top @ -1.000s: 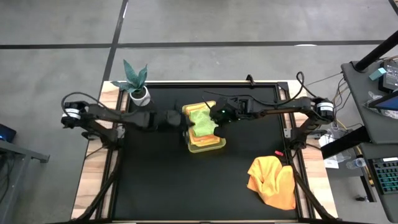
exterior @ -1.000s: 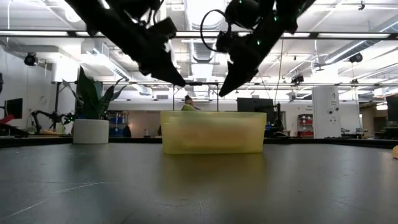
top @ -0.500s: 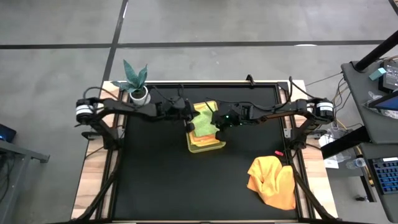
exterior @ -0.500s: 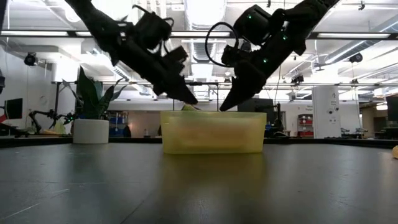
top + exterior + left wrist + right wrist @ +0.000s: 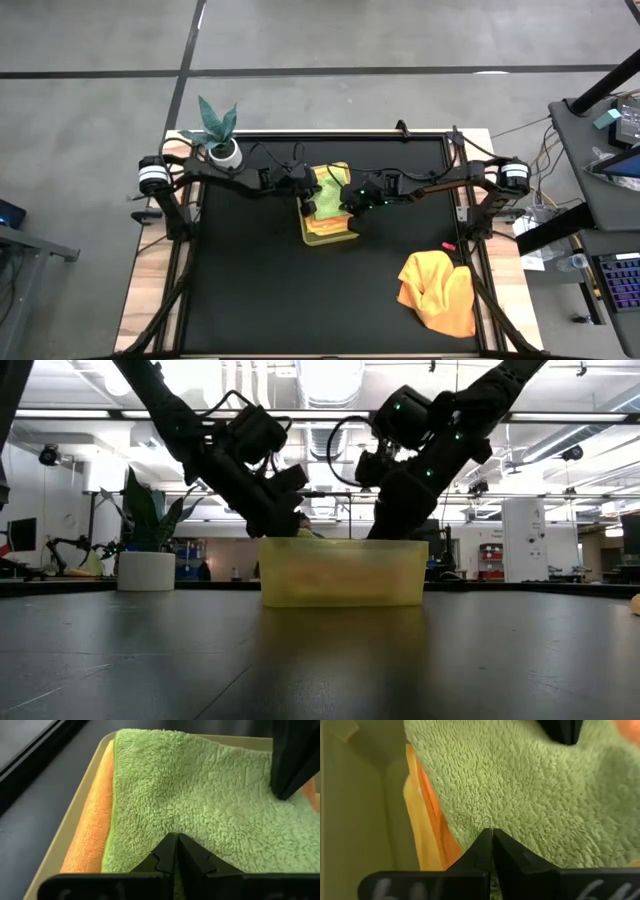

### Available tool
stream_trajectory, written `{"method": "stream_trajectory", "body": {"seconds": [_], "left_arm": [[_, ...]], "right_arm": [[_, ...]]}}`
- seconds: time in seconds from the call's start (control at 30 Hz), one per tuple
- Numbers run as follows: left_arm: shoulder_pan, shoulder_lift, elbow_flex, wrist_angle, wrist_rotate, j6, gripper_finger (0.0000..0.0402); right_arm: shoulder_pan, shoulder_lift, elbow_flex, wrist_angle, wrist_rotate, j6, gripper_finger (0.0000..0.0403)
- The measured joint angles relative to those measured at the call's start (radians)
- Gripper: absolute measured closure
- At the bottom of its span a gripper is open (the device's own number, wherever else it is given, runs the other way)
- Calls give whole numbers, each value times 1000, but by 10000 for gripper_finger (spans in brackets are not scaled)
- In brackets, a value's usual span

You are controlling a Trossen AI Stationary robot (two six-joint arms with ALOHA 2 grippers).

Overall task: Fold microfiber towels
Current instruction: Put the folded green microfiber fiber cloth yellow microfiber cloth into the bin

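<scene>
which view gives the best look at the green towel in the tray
The left wrist view: the green towel fills it, lying over an orange towel at the tray's edge. The right wrist view shows part of it close up. The high view shows a small patch between both grippers; the low view shows only the tray wall.

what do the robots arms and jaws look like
Both arms are dark, slim and jointed, with black cables looping off them. The left gripper and right gripper end in flat black tapered jaws on a black crossbar. A green light glows near the right wrist, and each arm has a pale, banded ring at its base joint.
</scene>
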Motion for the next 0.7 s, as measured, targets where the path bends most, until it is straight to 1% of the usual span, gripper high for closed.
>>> {"method": "stream_trajectory", "body": {"seconds": [0.1,0.23,0.37,0.53,0.7], "left_arm": [[0,0,0,0,-9,-1,396],[0,0,0,-19,-74,-1,396],[0,0,0,-42,-105,-3,396],[0,-7,0,-47,-111,-20,396],[-1,-59,-1,-71,-110,-18,396]], "right_arm": [[0,22,0,-5,-8,-1,394],[0,28,0,-5,-57,-2,394],[4,22,0,-11,-81,-2,394],[6,19,0,-11,-82,-12,394],[6,12,0,-10,-82,-11,394]]}}
